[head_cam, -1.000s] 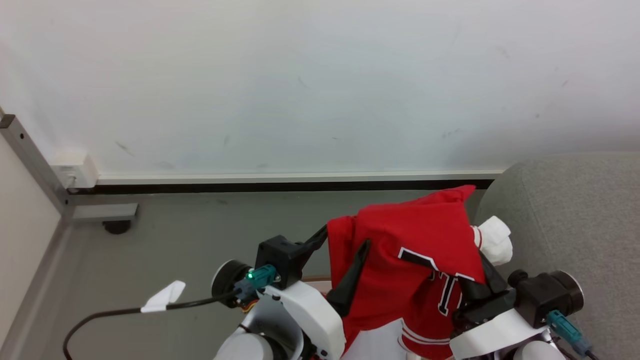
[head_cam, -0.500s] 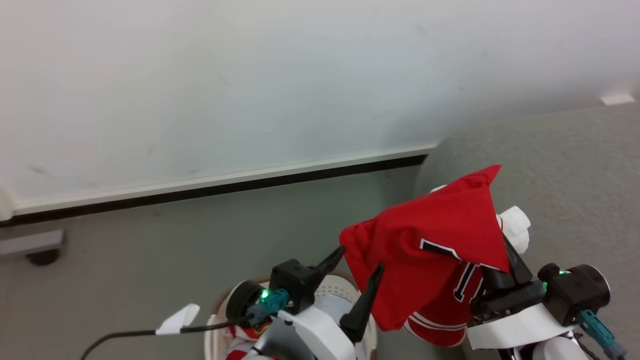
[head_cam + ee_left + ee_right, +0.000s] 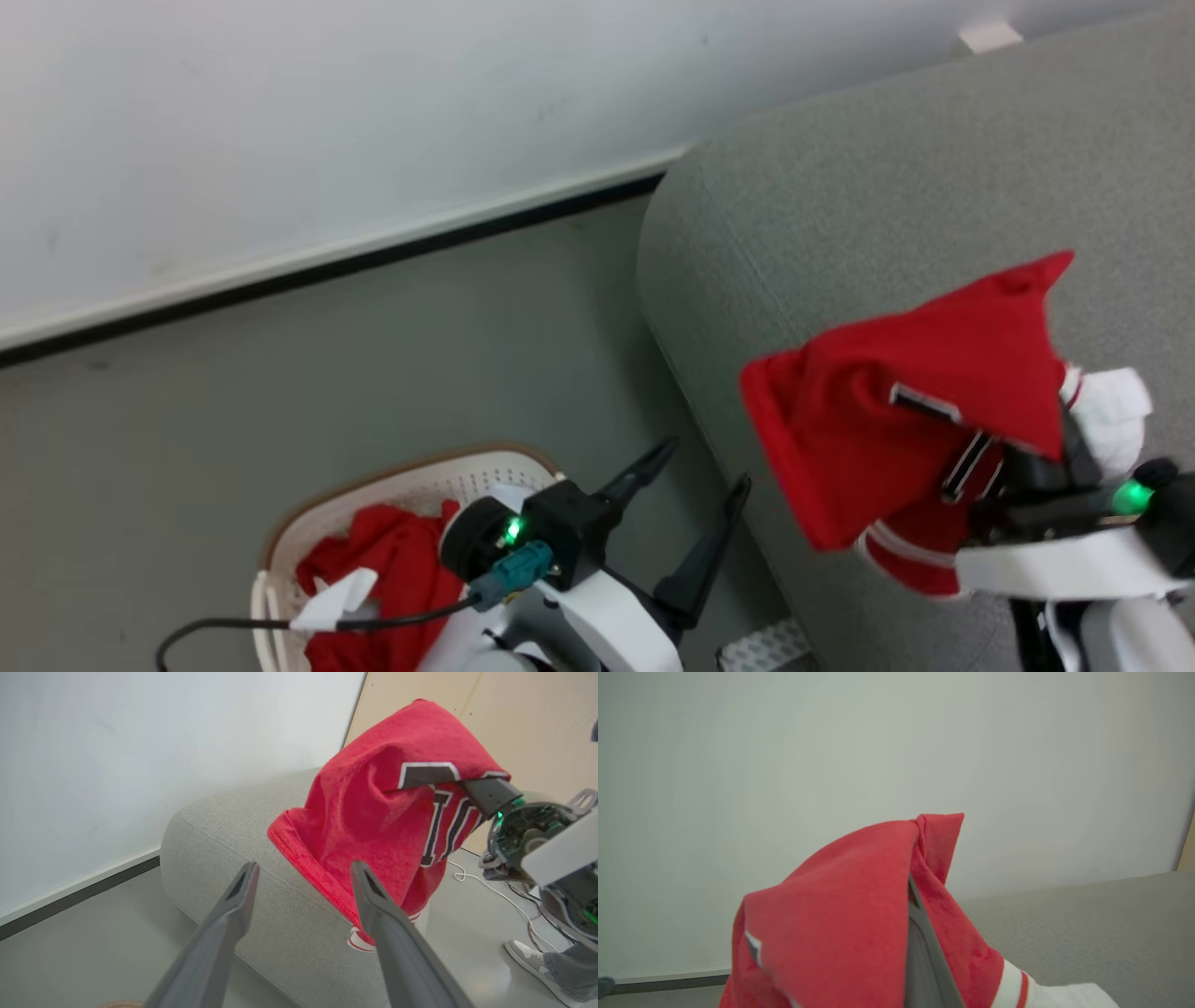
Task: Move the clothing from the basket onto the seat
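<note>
1. The left tool (image 3: 705, 465) is held wide open and empty, just off the rounded near corner of the seat (image 3: 887, 168).
2. The basket (image 3: 439, 481) stands on the floor (image 3: 327, 373) beside the seat's end. At least one more red garment (image 3: 373, 569) lies in it, so that part of the task is judged not yet done.
3. The jersey (image 3: 896, 439) is gripped by the closed right tool (image 3: 913, 905) and draped over its fingers, above the seat's cushion. It appears to hang clear of the cushion. A white piece of cloth (image 3: 1111, 411) is bunched against it.
4. The task is judged to be roughly midway: one garment has been carried over the seat but not released, and nothing red is seen lying on the seat.
5. The seat's surface is grey woven upholstery, bare where it is shown.
6. Behind the seat, a dark baseboard (image 3: 327, 271) and a plain white wall (image 3: 280, 121) are seen. Past the seat's other end, tan panels (image 3: 514, 718), a white cable (image 3: 486, 887) and a person's shoe (image 3: 528, 956) are shown.
</note>
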Controlling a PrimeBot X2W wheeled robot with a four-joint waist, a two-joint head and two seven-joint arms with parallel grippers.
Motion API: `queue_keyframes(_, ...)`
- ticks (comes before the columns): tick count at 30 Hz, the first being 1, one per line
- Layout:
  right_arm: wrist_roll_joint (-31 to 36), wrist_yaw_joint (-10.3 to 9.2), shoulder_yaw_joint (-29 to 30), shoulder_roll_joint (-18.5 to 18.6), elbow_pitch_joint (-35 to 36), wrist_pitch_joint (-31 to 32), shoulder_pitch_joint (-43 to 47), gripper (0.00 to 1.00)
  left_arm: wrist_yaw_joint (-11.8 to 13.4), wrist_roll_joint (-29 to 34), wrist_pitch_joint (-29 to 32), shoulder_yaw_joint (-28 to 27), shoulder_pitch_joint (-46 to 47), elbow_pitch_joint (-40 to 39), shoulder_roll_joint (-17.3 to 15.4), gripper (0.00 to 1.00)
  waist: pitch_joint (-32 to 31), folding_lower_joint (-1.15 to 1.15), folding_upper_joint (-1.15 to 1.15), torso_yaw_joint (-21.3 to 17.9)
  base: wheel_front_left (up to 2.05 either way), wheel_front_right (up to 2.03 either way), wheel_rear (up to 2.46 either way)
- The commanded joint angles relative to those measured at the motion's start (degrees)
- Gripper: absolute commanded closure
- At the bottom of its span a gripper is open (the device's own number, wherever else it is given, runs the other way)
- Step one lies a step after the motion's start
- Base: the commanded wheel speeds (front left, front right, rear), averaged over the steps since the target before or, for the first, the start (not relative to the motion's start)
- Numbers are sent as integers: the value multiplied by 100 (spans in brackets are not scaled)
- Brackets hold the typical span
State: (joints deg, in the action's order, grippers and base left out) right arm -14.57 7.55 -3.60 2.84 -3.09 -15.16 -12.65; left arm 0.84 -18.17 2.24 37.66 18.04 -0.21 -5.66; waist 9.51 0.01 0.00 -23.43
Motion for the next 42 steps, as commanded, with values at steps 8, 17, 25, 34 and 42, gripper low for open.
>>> queue_keyframes(8, -231, -12, 888, 437, -467, 141, -1586, 100, -214, 228, -106, -118, 545, -217, -362, 0, 1537, -1, 0, 321, 0, 0, 0)
queue_keyframes(17, -112, -12, 2479, 996, -1714, 447, -3616, 100, -288, 243, -230, -452, 1014, -361, -721, 0, 2633, -1, 0, 833, 0, 0, 0)
queue_keyframes(25, 697, -12, 3853, 939, -3091, 138, -4163, 67, -249, 198, -402, -583, 1149, -274, -750, 0, 2867, -1, 0, 1091, 0, 0, 0)
queue_keyframes(34, 688, -12, 4072, 333, -3305, -7, -3365, 0, -248, 44, -722, -662, 796, -25, -895, 0, 2416, -1, 0, 993, 0, 0, 0)
queue_keyframes(42, 686, -12, 3257, 144, -2300, -7, -1759, 0, -143, -196, -1165, -793, 334, 395, -866, 0, 1336, -1, 0, 1078, 0, 0, 0)
